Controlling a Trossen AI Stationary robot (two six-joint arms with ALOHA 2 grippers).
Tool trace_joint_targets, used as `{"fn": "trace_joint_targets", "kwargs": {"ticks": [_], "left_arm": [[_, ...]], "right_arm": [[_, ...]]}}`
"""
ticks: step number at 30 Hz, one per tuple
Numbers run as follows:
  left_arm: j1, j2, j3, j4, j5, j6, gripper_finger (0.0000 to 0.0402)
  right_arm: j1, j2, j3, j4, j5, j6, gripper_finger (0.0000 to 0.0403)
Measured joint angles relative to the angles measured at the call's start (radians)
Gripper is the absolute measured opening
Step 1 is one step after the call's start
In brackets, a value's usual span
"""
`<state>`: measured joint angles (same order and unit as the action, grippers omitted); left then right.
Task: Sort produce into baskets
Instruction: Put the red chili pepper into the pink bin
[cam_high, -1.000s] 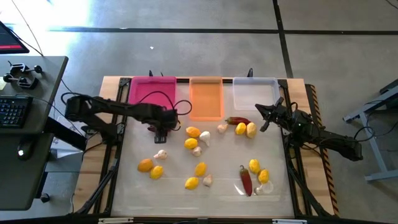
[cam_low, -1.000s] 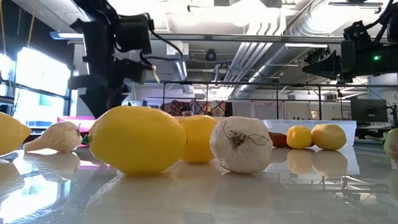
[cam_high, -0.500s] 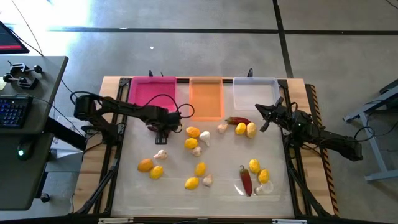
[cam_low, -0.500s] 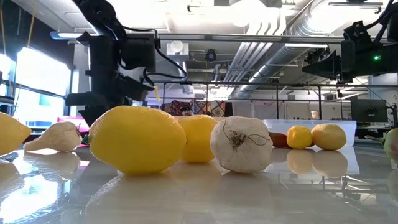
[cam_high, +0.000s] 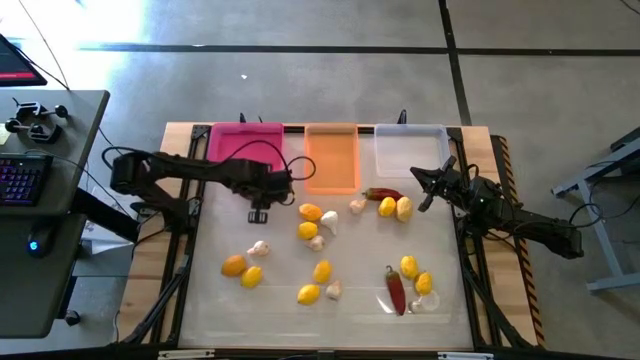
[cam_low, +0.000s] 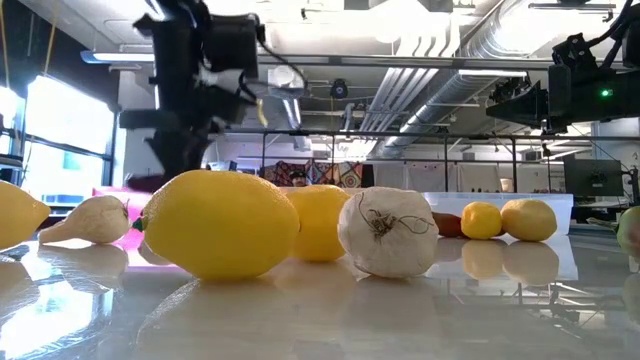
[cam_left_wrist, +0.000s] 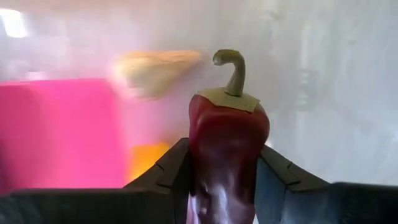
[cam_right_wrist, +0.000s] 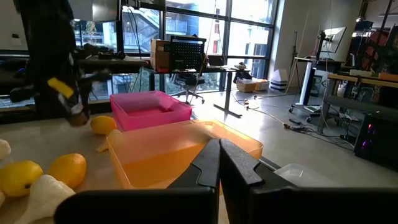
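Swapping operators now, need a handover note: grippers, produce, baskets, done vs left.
Left gripper: jaws shut on a red chili pepper, near the pink basket.
Right gripper: shut, empty, waiting at the table's right edge.
Orange basket and clear basket look empty; so does the pink one.
Left: lemons, garlic and two more chilies remain on the table; nothing sorted yet.

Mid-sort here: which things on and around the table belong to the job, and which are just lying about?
Job: chili in the left gripper; loose lemons, garlic, chilies; pink basket, orange basket, clear basket.
Lying about: plastic scrap, keyboard.
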<state>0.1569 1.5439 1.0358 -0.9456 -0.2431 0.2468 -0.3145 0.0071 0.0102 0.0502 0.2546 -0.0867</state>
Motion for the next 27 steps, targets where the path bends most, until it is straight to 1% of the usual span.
{"fn": "trace_joint_targets", "kwargs": {"ticks": [2, 4, 7, 9, 12, 14, 19, 24, 27], "left_arm": [[0.018, -0.019, 0.038, -0.024, -0.04, 0.024, 0.0109], [0.051, -0.04, 0.063, -0.027, -0.047, 0.042, 0.0109], [0.132, -0.076, 0.07, -0.03, -0.039, 0.092, 0.0108], [0.2, -0.09, 0.07, -0.028, -0.054, 0.15, 0.0108], [0.304, -0.092, 0.07, 0.008, -0.14, 0.272, 0.0108], [0.37, -0.083, 0.07, 0.054, -0.178, 0.338, 0.0108], [0.51, -0.038, 0.07, 0.123, -0.181, 0.406, 0.0108], [0.597, 0.003, 0.07, 0.159, -0.175, 0.445, 0.0108], [0.64, 0.026, 0.07, 0.188, -0.112, 0.454, 0.0108]], "right_arm": [[0.0, 0.0, 0.0, 0.0, 0.0, 0.0, 0.0], [0.0, 0.0, 0.0, 0.0, 0.0, 0.0, 0.0], [0.0, 0.0, 0.0, 0.0, 0.0, 0.0, 0.0], [0.0, 0.0, 0.0, 0.0, 0.0, 0.0, 0.0], [0.0, 0.0, 0.0, 0.0, 0.0, 0.0, 0.0], [0.0, 0.0, 0.0, 0.0, 0.0, 0.0, 0.0], [0.0, 0.0, 0.0, 0.0, 0.0, 0.0, 0.0], [0.0, 0.0, 0.0, 0.0, 0.0, 0.0, 0.0], [0.0, 0.0, 0.0, 0.0, 0.0, 0.0, 0.0]]}}
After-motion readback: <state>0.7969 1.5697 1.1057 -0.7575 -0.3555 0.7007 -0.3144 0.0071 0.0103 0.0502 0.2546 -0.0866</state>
